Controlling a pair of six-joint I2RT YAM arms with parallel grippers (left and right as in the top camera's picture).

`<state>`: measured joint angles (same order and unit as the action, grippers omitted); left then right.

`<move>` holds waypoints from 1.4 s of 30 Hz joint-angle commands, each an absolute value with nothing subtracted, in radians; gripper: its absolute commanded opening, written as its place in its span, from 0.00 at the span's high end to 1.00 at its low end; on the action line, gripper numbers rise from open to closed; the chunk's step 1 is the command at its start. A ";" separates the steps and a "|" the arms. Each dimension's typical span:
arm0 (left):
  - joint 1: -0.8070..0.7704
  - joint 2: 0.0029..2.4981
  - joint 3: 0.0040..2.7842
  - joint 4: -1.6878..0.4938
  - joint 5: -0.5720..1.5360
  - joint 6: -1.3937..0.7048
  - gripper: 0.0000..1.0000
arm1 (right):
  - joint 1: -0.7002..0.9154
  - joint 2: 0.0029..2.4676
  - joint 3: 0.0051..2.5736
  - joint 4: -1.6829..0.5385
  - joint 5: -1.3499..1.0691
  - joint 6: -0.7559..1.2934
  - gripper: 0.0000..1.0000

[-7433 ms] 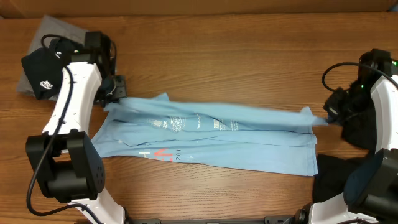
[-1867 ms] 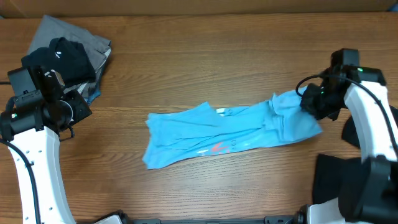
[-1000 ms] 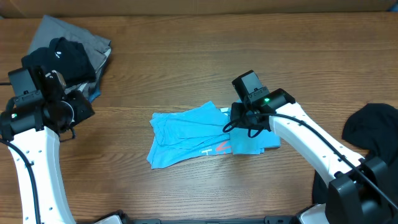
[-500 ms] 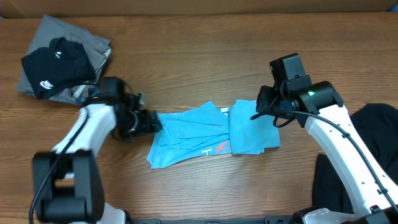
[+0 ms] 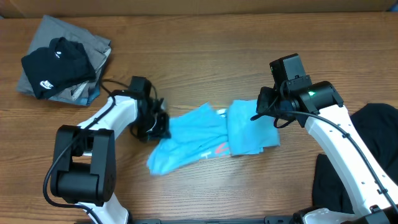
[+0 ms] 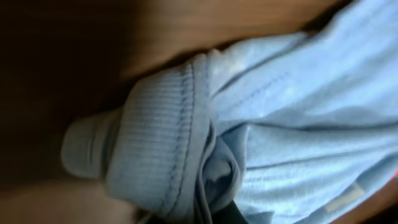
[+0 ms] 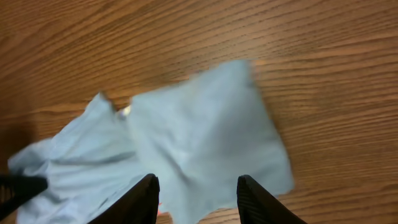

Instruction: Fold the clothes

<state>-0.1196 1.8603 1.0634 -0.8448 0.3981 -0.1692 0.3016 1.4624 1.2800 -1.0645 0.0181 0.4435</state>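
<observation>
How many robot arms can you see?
2. The left arm reaches the left end of the light blue shirt; the right arm is over its folded right end. None seems hidden.

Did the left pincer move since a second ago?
Yes. The left pincer has gone right, away from the dark clothes pile at the far left, onto the left end of the light blue T-shirt.

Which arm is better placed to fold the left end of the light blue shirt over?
Left. The left gripper is shut on the light blue shirt at its left edge, bunching the fabric. The right gripper hangs open above the folded right end, holding nothing.
</observation>
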 commanded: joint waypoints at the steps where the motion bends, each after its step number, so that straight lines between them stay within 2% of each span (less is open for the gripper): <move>1: 0.003 1.810 1.195 -1.019 0.194 -0.171 0.96 | 0.296 1.449 1.303 -1.061 0.037 0.437 0.56; 4: 0.093 1.736 1.419 -1.202 0.146 -0.108 0.96 | 0.296 1.449 1.303 -1.059 0.037 0.438 0.55; 7: 0.102 1.718 1.617 -1.319 0.152 -0.123 0.96 | 0.296 1.449 1.303 -1.044 0.036 0.438 0.55; 12: -0.025 1.732 1.671 -1.312 0.176 -0.250 0.96 | 0.296 1.449 1.303 -1.039 0.036 0.437 0.55; 16: -0.184 1.790 1.669 -1.319 0.083 -0.327 0.93 | 0.296 1.449 1.303 -1.050 0.036 0.437 0.55; 20: -0.270 1.863 1.669 -1.339 0.060 -0.360 0.82 | 0.296 1.449 1.303 -1.054 0.037 0.437 0.55; 22: -0.302 1.895 1.669 -1.343 0.080 -0.374 0.71 | 0.296 1.449 1.303 -1.053 0.037 0.437 0.55; 23: -0.323 1.908 1.669 -1.342 0.081 -0.383 0.56 | 0.296 1.449 1.303 -1.053 0.038 0.437 0.55; 26: -0.341 1.908 1.688 -1.352 0.082 -0.383 0.37 | 0.296 1.449 1.303 -1.053 0.048 0.437 0.55; 29: -0.310 1.908 1.797 -1.447 0.049 -0.381 0.29 | 0.296 1.449 1.303 -1.053 0.051 0.437 0.55; 31: -0.274 1.907 1.892 -1.522 -0.050 -0.372 0.25 | 0.296 1.449 1.303 -1.053 0.051 0.437 0.55; 32: -0.256 1.907 1.922 -1.539 -0.085 -0.361 0.24 | 0.296 1.449 1.303 -1.054 0.051 0.437 0.55; 33: -0.221 1.907 1.948 -1.542 -0.126 -0.329 0.28 | 0.296 1.449 1.303 -1.054 0.051 0.437 0.55; 35: -0.149 1.916 1.922 -1.520 -0.131 -0.297 0.41 | 0.296 1.449 1.303 -1.054 0.051 0.437 0.55; 40: -0.056 1.945 1.759 -1.396 -0.113 -0.283 0.43 | 0.296 1.449 1.303 -1.061 0.051 0.437 0.55; 42: -0.035 1.969 1.702 -1.362 -0.005 -0.253 0.45 | 0.296 1.449 1.303 -1.069 0.051 0.437 0.55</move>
